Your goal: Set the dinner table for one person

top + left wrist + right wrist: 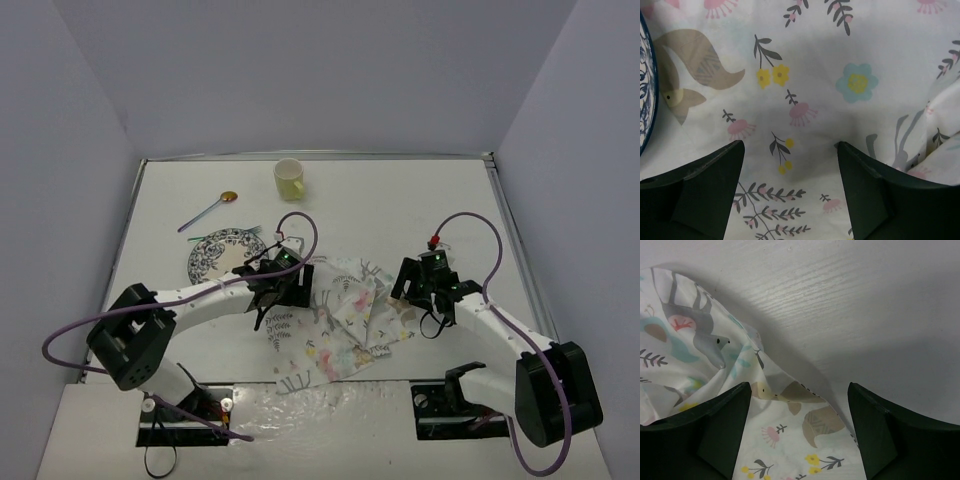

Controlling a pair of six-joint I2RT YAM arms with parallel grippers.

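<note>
The dinner table (400,200) is seen filling the lower middle of the top view. A cloth mat (335,325) printed with animals and flowers is mostly spread out at the middle of the near edge, but folded and creased on the right. A blue-patterned plate (212,258) is parked right at the mat's left side; whether its rim is sat on the cloth can't be told. Toward the far left corner a spoon (208,211) and what looks like a fork (225,236) are laid, and a yellow mug (289,179) is stood by the far edge.

The left gripper (789,150) is held wide over the printed cloth. The right gripper (799,390) is held just as wide over the mat's folded right edge, with nothing gripped by either.

Trouble, probably: if the cloth gets tugged from the left, the plate could be dragged along with it. If only one layer of the fold is caught on the right, the mat would likely be twisted instead of spread, or pulled off the near edge.
</note>
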